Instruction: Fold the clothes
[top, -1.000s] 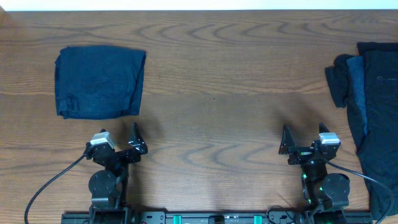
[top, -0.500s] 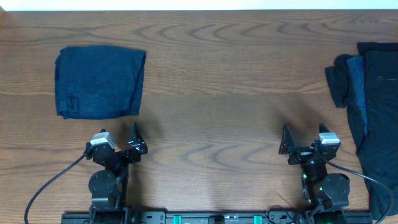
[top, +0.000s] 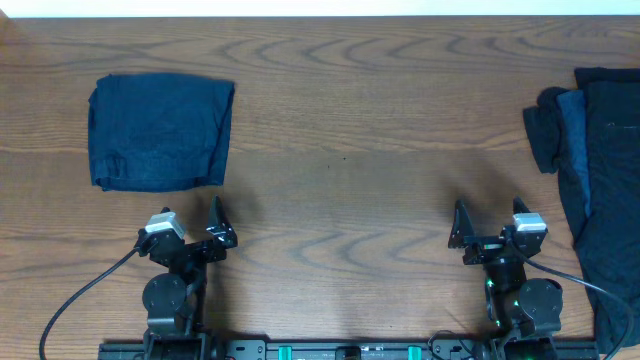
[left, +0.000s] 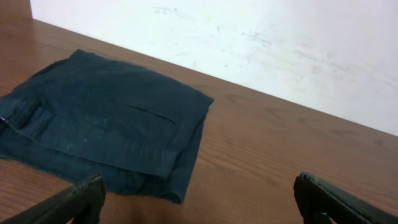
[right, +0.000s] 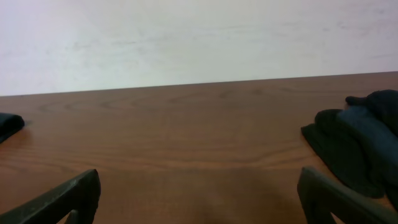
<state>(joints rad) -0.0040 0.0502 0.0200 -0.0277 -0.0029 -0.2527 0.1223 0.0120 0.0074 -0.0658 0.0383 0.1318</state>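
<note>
Nothing moved since earlier frames. Left gripper (top: 190, 216) and right gripper (top: 489, 215) both spread wide, empty, touching nothing. Folded garment (top: 160, 130) lies on table (top: 340, 150) beyond left gripper. Unfolded pile (top: 600, 170) at right edge, cut off; piece count unclear.

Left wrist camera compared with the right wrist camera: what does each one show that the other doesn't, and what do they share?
Only the left wrist view shows the folded garment up close, its layered edges visible. Only the right wrist view shows the rumpled heap of clothes at its right edge; a dark scrap at its left edge is too small to identify. Both show the wooden table, the white wall behind it, and their own open fingers low in the frame: left gripper and right gripper, each holding nothing.
</note>
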